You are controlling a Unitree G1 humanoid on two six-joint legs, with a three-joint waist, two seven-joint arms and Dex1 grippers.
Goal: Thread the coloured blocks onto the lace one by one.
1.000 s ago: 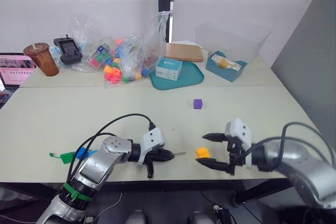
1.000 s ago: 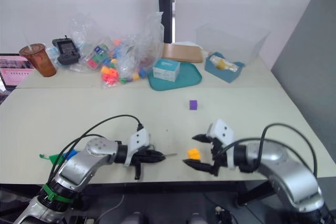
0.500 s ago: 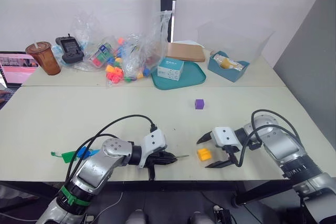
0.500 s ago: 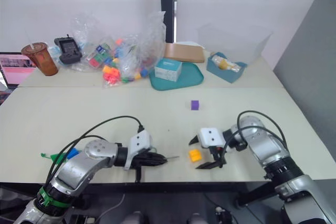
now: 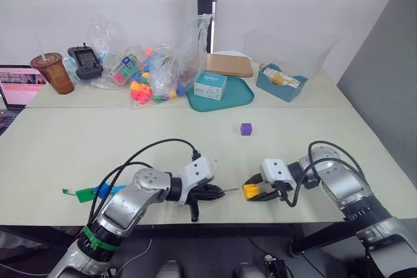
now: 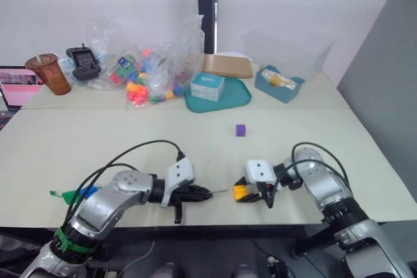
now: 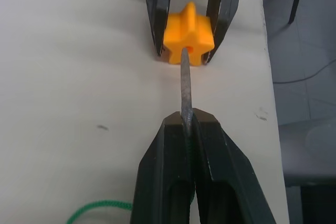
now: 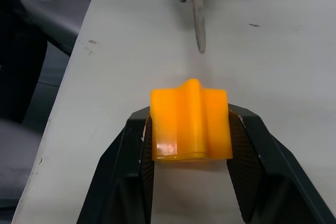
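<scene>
the orange-yellow block (image 8: 190,120) is pinched in the right gripper (image 5: 255,191) jaws, low on the counter (image 5: 130,141) near its front edge. the lace (image 7: 185,85) tip is clamped in the left gripper (image 7: 185,129) jaws, pressed together, and pointed at the block. the purple block (image 5: 245,129) is left farther back.

one orange block (image 5: 251,191), one purple block (image 5: 245,129), one lace (image 7: 185,88)
</scene>
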